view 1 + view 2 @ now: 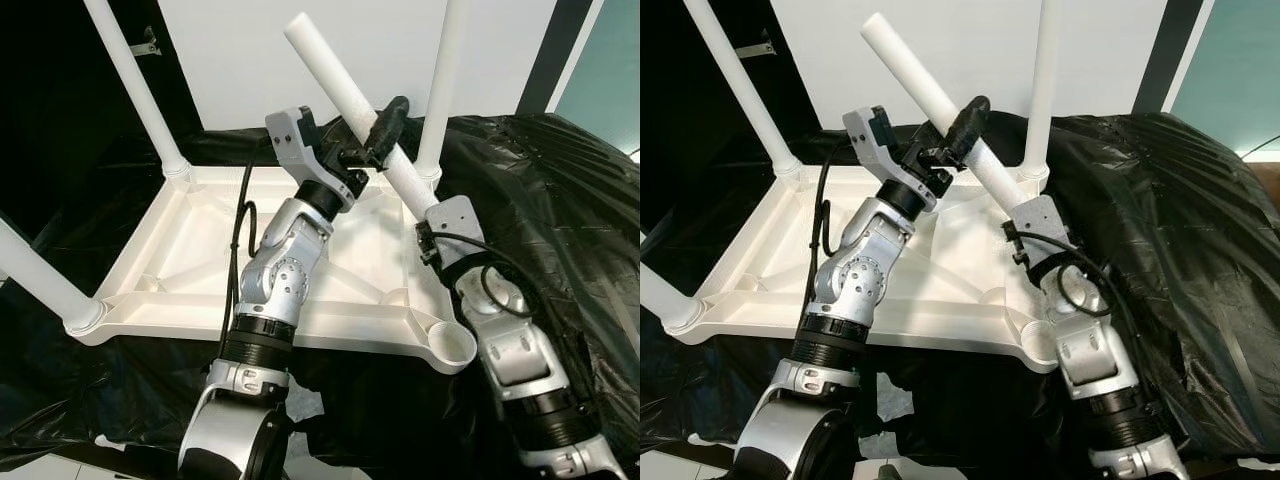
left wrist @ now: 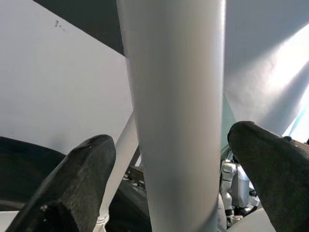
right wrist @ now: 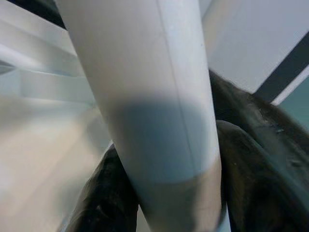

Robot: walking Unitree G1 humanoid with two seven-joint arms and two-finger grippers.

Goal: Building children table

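The white children's table (image 1: 190, 255) lies upside down on black sheeting, with three white legs standing up from its corners. Its near right corner socket (image 1: 452, 345) is bare. A loose white leg (image 1: 335, 75) slants up and to the left over the table. My right gripper (image 1: 432, 212) is shut on its lower end, and the fingers (image 3: 251, 174) hug it. My left gripper (image 1: 385, 130) straddles the middle of the leg (image 2: 178, 116). Its fingers (image 2: 77, 183) stand open, with a narrow gap on one side.
Black plastic sheeting (image 1: 560, 180) is heaped high to the right of the table. A white wall panel (image 1: 250, 50) stands behind, and a fitted leg (image 1: 440, 90) rises just behind the slanted one. A patch of pale floor (image 1: 30, 468) shows at the near left.
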